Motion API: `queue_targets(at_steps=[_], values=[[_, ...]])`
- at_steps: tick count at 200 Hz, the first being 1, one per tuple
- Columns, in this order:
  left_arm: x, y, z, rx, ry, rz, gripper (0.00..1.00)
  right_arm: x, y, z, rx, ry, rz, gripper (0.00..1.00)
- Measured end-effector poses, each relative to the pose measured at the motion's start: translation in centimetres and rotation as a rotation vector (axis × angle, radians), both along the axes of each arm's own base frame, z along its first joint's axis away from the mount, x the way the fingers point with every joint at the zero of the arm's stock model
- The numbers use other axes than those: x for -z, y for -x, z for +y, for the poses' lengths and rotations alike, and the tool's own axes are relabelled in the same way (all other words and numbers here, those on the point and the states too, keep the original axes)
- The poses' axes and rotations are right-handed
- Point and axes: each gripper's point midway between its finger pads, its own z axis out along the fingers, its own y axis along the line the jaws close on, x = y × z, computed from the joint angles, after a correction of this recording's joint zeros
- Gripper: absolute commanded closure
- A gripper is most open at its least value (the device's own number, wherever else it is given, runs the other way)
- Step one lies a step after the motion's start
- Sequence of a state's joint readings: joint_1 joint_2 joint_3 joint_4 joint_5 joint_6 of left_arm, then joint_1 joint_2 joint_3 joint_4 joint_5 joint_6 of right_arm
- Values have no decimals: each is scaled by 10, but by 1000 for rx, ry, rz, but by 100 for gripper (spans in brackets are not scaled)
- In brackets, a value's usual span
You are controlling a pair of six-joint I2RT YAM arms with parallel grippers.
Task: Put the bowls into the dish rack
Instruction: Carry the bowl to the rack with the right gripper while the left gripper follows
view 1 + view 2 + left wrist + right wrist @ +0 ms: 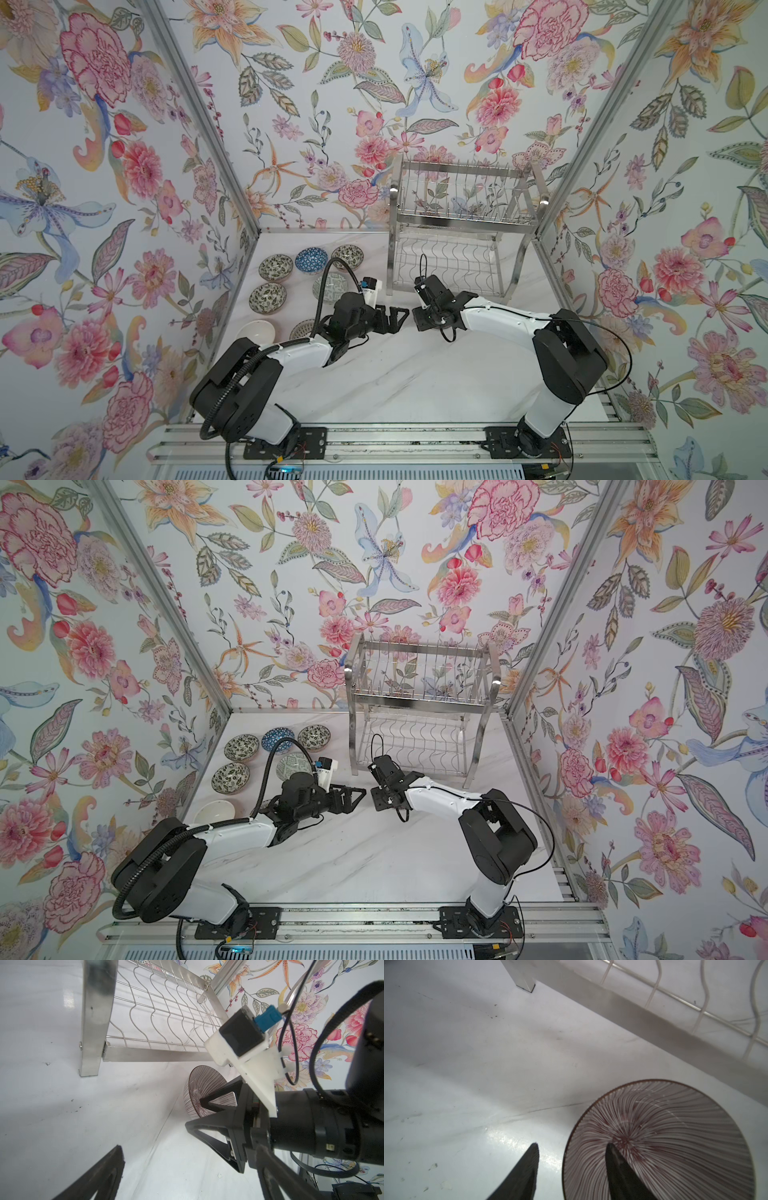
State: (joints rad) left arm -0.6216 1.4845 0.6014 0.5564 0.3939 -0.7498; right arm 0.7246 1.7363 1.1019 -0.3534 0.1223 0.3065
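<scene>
Only partly in frame: striped bowl [675,1126], right end effector [572,1145].

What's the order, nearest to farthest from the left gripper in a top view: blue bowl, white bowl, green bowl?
From the left gripper:
1. green bowl, rightmost of the three, partly hidden.
2. blue bowl, middle of the back row.
3. white bowl, nearest the front, farthest left.

Left pincer [404,318] spread wide; right pincer [572,1146] parted, pointing down
</scene>
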Motion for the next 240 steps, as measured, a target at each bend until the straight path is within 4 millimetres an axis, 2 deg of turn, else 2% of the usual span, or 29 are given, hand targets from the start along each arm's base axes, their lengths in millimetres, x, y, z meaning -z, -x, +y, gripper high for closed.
queue_targets(at_steps=[24, 56, 89, 123, 157, 205, 240], values=[[0, 0, 0, -1, 1, 1, 1, 7, -1, 1, 1, 10, 8, 58], [-1, 0, 0, -1, 5, -2, 1, 16, -1, -1, 4, 28, 21, 75], [-1, 0, 0, -4, 8, 3, 1, 14, -3, -1, 3, 34, 6, 86], [-1, 0, 0, -4, 8, 3, 1, 3, -9, 0, 5, 23, -38, 94], [-1, 0, 0, -5, 8, 4, 1, -3, -8, 6, -11, -20, -44, 99], [-3, -1, 0, -8, 6, 1, 1, -16, 8, 15, -64, -129, -37, 100], [-13, -5, -1, -8, -3, -21, 1, -35, 21, 19, -107, -260, -60, 100]])
